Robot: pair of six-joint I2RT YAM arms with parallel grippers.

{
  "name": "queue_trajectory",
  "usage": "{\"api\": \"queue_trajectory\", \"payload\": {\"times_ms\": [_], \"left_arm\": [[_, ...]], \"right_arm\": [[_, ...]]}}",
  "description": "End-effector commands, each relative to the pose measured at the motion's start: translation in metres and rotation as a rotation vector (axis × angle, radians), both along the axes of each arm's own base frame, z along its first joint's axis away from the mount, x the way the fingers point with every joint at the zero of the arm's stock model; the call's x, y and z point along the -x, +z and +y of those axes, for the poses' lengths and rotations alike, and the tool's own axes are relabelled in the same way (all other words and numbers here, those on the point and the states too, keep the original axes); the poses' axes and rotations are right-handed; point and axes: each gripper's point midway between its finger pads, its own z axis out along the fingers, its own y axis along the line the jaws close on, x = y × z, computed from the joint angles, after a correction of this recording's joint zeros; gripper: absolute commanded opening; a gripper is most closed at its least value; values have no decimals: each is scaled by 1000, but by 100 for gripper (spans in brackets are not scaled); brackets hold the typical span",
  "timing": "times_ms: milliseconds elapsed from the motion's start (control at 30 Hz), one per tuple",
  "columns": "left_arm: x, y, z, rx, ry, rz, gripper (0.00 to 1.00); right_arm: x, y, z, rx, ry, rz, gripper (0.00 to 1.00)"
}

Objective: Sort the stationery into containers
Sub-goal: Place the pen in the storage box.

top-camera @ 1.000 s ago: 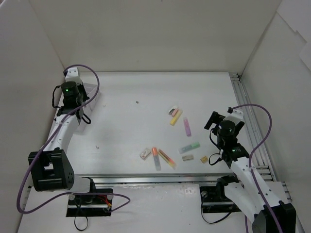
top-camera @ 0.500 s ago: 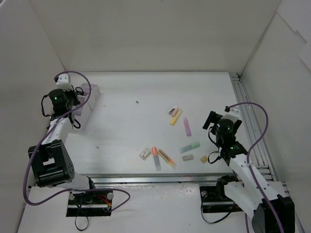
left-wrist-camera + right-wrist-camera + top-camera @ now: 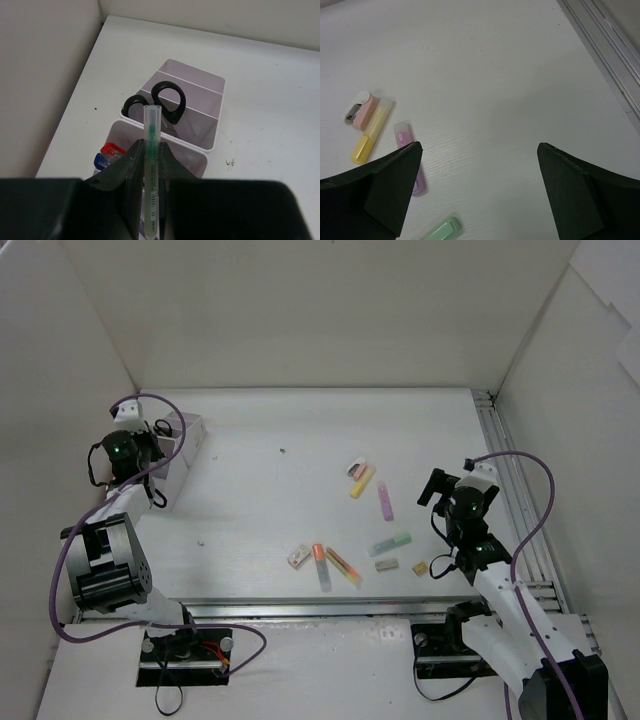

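Note:
My left gripper (image 3: 151, 150) is shut on a thin green pen (image 3: 151, 150) and holds it above the white organiser (image 3: 212, 107), which stands at the table's far left (image 3: 183, 440). Black-handled scissors (image 3: 167, 102) stand in its middle compartment. Blue and red pens (image 3: 106, 154) sit in the near compartment. My right gripper (image 3: 479, 165) is open and empty above the table. Below it lie a yellow highlighter (image 3: 370, 136), a pink highlighter (image 3: 410, 159), a green highlighter (image 3: 442, 230) and a pink-and-white mini stapler. The top view also shows an orange highlighter (image 3: 343, 566).
More loose items lie near the front of the table: a small whitish eraser (image 3: 298, 557), a tan eraser (image 3: 387, 564) and a small yellow piece (image 3: 420, 567). An aluminium rail (image 3: 510, 480) runs along the right edge. White walls enclose the table.
My left arm has moved a little left and down, uncovering more of the organiser in the top view. My right gripper has shifted only slightly.

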Motion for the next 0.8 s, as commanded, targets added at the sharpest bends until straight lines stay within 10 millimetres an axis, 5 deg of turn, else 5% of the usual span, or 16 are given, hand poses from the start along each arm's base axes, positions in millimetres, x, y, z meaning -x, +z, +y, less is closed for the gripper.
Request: {"api": "queue_trajectory", "payload": {"times_ms": [0, 367, 567, 667, 733, 767], "left_arm": [[-11, 50, 4, -27, 5, -168, 0], [0, 32, 9, 31, 77, -134, 0], [6, 32, 11, 29, 98, -128, 12], [9, 35, 10, 36, 101, -129, 35], [11, 36, 8, 50, 98, -132, 99], [13, 34, 9, 55, 107, -120, 99]], "right_arm": [[-7, 25, -3, -6, -16, -106, 98], [-7, 27, -2, -7, -7, -123, 98], [-8, 26, 0, -14, 4, -126, 98], [-8, 28, 3, -20, 16, -131, 98], [-8, 29, 4, -25, 23, -139, 98], [-7, 31, 4, -29, 24, -146, 98]]}}
